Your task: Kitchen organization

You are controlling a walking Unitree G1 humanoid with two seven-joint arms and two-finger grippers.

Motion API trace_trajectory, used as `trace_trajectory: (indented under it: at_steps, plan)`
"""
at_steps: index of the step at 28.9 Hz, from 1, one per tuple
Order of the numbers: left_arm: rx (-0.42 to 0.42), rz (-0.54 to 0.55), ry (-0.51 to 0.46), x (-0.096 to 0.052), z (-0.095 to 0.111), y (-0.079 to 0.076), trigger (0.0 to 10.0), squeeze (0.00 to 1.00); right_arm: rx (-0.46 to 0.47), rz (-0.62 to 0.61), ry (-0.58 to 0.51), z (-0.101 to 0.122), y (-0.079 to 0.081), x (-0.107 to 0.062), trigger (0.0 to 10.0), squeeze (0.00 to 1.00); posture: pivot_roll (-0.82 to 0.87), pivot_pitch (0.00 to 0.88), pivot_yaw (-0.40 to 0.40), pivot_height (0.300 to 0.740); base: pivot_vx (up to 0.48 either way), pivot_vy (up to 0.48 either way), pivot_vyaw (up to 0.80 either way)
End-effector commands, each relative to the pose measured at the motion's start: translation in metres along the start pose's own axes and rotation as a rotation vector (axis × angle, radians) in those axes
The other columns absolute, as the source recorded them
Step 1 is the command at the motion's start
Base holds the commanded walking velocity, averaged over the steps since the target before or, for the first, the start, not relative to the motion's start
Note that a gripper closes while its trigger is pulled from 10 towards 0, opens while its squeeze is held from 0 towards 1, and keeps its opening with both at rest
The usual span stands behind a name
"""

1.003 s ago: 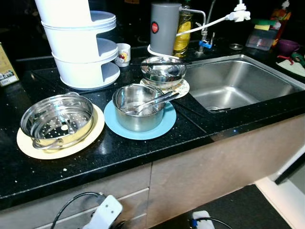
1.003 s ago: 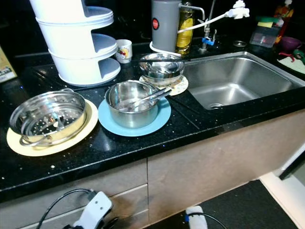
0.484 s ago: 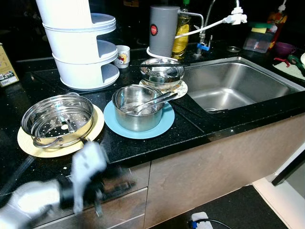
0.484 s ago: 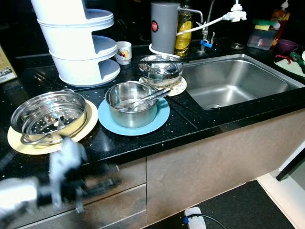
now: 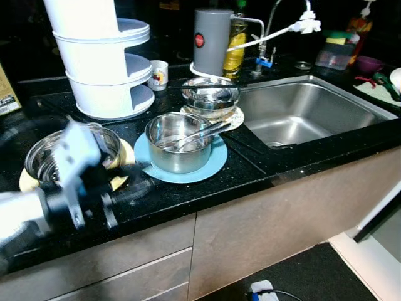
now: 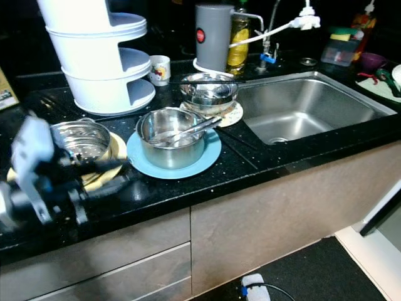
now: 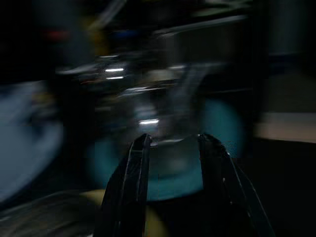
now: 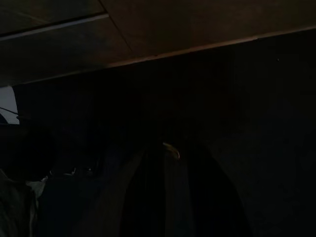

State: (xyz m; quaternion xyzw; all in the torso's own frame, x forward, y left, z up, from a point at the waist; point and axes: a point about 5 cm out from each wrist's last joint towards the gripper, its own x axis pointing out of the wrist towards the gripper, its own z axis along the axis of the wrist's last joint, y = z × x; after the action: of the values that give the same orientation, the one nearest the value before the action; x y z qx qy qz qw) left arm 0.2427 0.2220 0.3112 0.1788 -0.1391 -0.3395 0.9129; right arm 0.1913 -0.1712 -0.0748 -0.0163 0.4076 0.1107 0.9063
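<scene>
The pot (image 5: pixel 177 139) sits on a blue plate (image 5: pixel 216 162) mid-tabletop, tongs (image 5: pixel 199 134) resting in it — ready for sorting. The left gripper (image 5: pixel 128 182), jaws narrowly apart and empty, hovers beside the steamer (image 6: pixel 81 138); the right arm hangs idle.

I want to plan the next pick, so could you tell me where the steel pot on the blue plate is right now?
In the left eye view, the steel pot stands on the blue plate mid-counter, between the steamer pot on its left and the sink on its right.

no text or label is clear enough to read.
</scene>
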Motion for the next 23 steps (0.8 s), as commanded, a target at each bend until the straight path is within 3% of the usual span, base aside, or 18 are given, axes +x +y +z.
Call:
trace_trajectory:
  at_steps: [1, 2, 3, 5, 7, 8, 14, 17, 19, 20, 21, 22, 23]
  plan:
    - [0.062, 0.09, 0.039, -0.009, 0.001, 0.018, 10.0, 0.0, -0.001, 0.01, 0.015, -0.003, 0.002, 0.0, 10.0, 0.0, 0.0, 0.097, -0.054, 0.74, 0.0, 0.0, 0.0]
    - [0.105, 0.143, 0.079, -0.014, 0.0, 0.028, 10.0, 0.0, 0.0, 0.012, 0.014, -0.003, 0.003, 0.0, 10.0, 0.0, 0.0, 0.097, -0.055, 0.74, 0.0, 0.0, 0.0]
    - [0.105, 0.143, 0.079, -0.014, 0.0, 0.028, 10.0, 0.0, 0.0, 0.012, 0.014, -0.003, 0.003, 0.0, 10.0, 0.0, 0.0, 0.097, -0.055, 0.74, 0.0, 0.0, 0.0]
    - [0.185, 0.167, 0.165, -0.023, -0.002, 0.039, 10.0, 0.0, 0.002, 0.014, 0.014, -0.002, 0.004, 0.0, 10.0, 0.0, 0.0, 0.098, -0.056, 0.74, 0.0, 0.0, 0.0]
    - [0.185, 0.167, 0.165, -0.023, -0.002, 0.039, 10.0, 0.0, 0.002, 0.014, 0.014, -0.002, 0.004, 0.0, 10.0, 0.0, 0.0, 0.098, -0.056, 0.74, 0.0, 0.0, 0.0]
    - [0.225, 0.163, 0.195, -0.026, -0.001, 0.043, 10.0, 0.0, 0.002, 0.015, 0.014, -0.002, 0.004, 0.001, 10.0, 0.0, 0.01, 0.103, -0.059, 0.74, 0.0, 0.0, 0.0]
    - [0.204, 0.045, 0.255, -0.042, 0.01, 0.048, 10.0, 0.0, 0.002, 0.019, 0.014, -0.002, 0.006, 0.001, 10.0, 0.0, 0.01, 0.108, -0.059, 0.74, 0.0, 0.0, 0.0]
    - [0.176, -0.047, 0.354, -0.059, 0.015, 0.054, 10.0, 0.0, 0.007, 0.02, 0.015, -0.003, 0.006, 0.001, 10.0, 0.0, 0.02, 0.111, -0.059, 0.74, 0.0, 0.0, 0.0]
    - [0.172, -0.059, 0.37, -0.061, 0.016, 0.055, 10.0, 0.05, 0.006, 0.02, 0.016, -0.003, 0.006, 0.001, 10.0, 0.0, 0.02, 0.112, -0.06, 0.74, 0.0, 0.0, 0.0]
    - [0.159, -0.091, 0.385, -0.062, 0.015, 0.053, 10.0, 0.42, 0.006, 0.022, 0.018, -0.004, 0.007, 0.001, 10.0, 0.0, 0.02, 0.114, -0.06, 0.74, 0.0, 0.0, 0.0]
    - [0.159, -0.091, 0.385, -0.062, 0.015, 0.053, 10.0, 0.42, 0.006, 0.022, 0.018, -0.004, 0.007, 0.001, 10.0, 0.0, 0.02, 0.114, -0.06, 0.74, 0.0, 0.0, 0.0]
    - [0.133, -0.152, 0.43, -0.061, 0.009, 0.046, 10.0, 1.0, 0.006, 0.024, 0.02, -0.004, 0.008, 0.001, 10.0, 0.0, 0.02, 0.116, -0.059, 0.74, 0.0, 0.0, 0.0]
    - [0.133, -0.152, 0.43, -0.061, 0.009, 0.046, 10.0, 1.0, 0.006, 0.024, 0.02, -0.004, 0.008, 0.001, 10.0, 0.0, 0.02, 0.116, -0.059, 0.74, 0.0, 0.0, 0.0]
